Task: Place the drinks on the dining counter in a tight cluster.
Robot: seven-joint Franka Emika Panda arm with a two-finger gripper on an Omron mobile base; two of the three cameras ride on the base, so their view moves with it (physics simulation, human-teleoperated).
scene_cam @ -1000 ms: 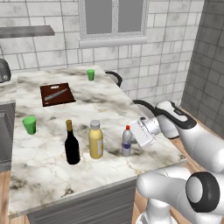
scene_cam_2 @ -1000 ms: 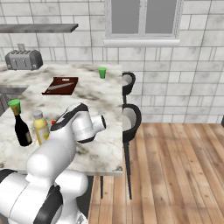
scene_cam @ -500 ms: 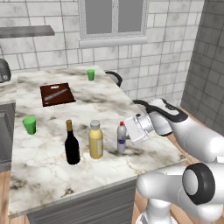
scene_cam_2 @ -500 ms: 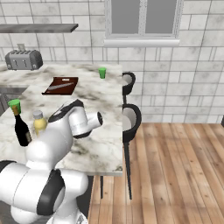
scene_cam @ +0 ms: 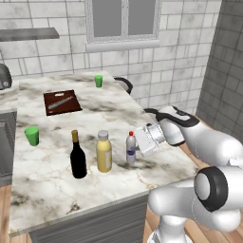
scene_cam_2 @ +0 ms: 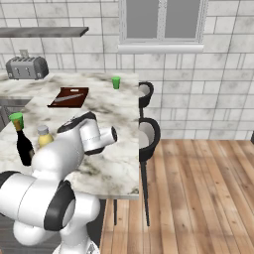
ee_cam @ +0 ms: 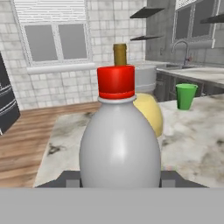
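Standing between the jaws: red-capped bottle (ee_cam: 119,148)

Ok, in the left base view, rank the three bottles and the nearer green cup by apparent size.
1. Tall dark wine bottle with gold top.
2. Squat yellow bottle with pale cap.
3. Small grey red-capped bottle.
4. Small green cup, smallest.
The bottles stand at similar depth.

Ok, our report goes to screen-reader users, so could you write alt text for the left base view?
The white arm's gripper holds a small grey red-capped bottle upright on the marble dining counter, in a row beside a squat yellow bottle and a dark wine bottle. Farther back sit two green cups and a brown cutting board.
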